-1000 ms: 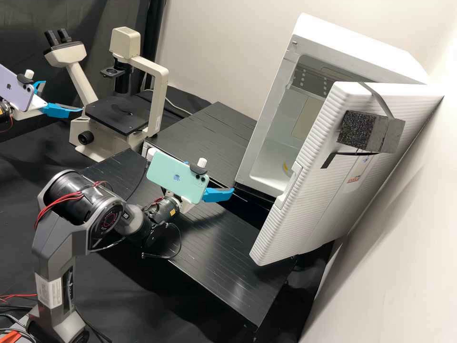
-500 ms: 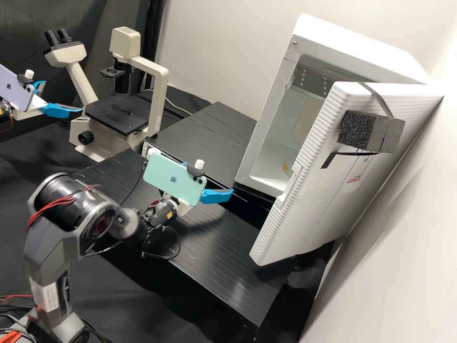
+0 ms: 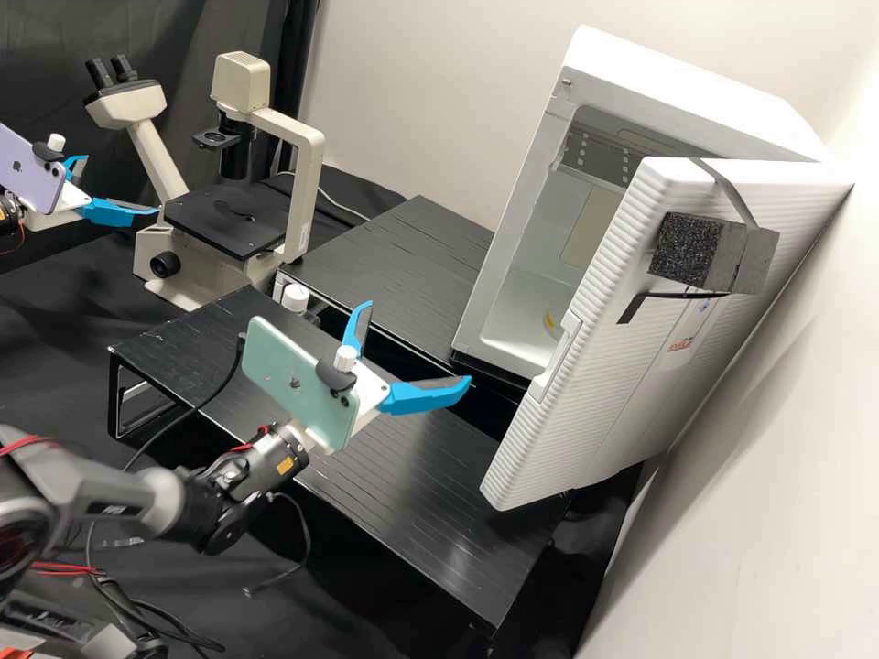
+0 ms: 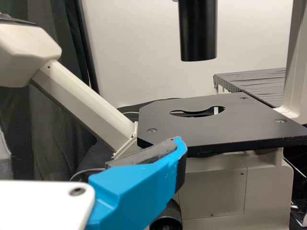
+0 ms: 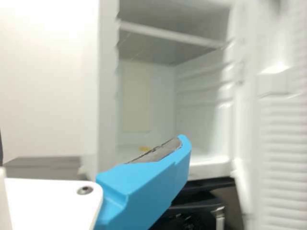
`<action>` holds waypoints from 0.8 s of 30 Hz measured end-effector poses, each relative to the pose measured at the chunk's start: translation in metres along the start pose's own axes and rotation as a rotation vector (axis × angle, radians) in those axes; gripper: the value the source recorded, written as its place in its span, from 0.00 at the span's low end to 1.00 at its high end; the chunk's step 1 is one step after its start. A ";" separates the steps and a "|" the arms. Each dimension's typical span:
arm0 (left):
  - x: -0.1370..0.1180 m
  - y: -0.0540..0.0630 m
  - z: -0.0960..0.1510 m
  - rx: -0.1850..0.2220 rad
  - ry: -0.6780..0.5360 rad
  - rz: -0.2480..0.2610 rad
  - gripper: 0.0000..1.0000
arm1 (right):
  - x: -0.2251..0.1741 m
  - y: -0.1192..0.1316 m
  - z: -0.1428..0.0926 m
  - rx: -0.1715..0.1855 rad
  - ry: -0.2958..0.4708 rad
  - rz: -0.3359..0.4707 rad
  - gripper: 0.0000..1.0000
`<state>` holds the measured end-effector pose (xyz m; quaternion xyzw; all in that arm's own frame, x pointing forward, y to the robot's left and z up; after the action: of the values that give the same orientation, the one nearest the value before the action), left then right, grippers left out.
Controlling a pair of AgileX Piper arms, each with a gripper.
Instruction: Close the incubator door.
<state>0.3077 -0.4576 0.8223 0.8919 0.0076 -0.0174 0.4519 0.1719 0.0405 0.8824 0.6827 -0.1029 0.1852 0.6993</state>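
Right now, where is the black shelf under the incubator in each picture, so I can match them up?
High view: the shelf runs between the microscope and the incubator, which stands on it.
Left wrist view: what looks like its ribbed top is beyond the microscope's stage.
Right wrist view: what looks like its dark top is beside the incubator.
Shared landmark: the pale wall behind the shelf.

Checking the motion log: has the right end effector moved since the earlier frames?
Yes; the right end effector shifted, its phone now lower-left against the black stand in the high view.
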 end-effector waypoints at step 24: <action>0.000 0.000 0.000 0.000 0.000 0.000 1.00 | 0.021 0.030 0.063 -0.022 -0.265 0.149 1.00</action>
<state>0.3077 -0.4576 0.8223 0.8919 0.0076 -0.0174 0.4519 0.1862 -0.0199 0.9213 0.6838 -0.2469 0.1438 0.6714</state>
